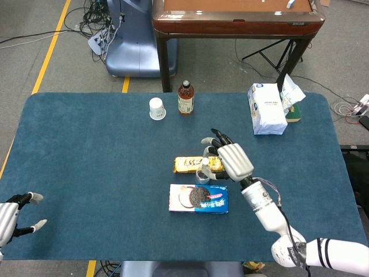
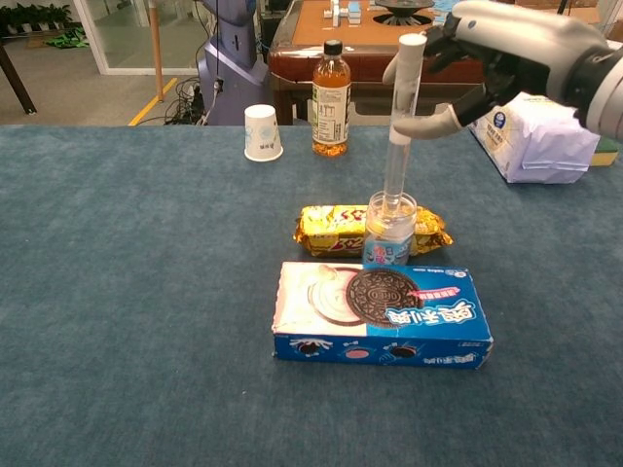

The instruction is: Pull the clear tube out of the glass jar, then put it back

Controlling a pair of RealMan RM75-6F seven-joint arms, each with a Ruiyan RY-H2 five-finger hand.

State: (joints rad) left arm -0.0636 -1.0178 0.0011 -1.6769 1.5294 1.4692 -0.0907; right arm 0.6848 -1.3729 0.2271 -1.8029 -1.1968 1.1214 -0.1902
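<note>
The glass jar point(image 2: 389, 232) stands upright between the gold snack pack and the blue cookie box, small in the head view point(image 1: 202, 172). The clear tube point(image 2: 400, 122) is upright, its lower end still inside the jar's mouth, most of its length above the rim. My right hand point(image 2: 492, 56) pinches the tube near its top between thumb and fingers; the head view shows the right hand point(image 1: 232, 161) above the jar. My left hand point(image 1: 12, 215) lies at the table's near left edge, fingers apart, holding nothing.
A gold snack pack point(image 2: 336, 228) lies behind the jar and a blue cookie box point(image 2: 382, 314) in front of it. A tea bottle point(image 2: 332, 86) and a white paper cup point(image 2: 262, 132) stand further back. A white tissue pack point(image 2: 538, 132) sits at the far right.
</note>
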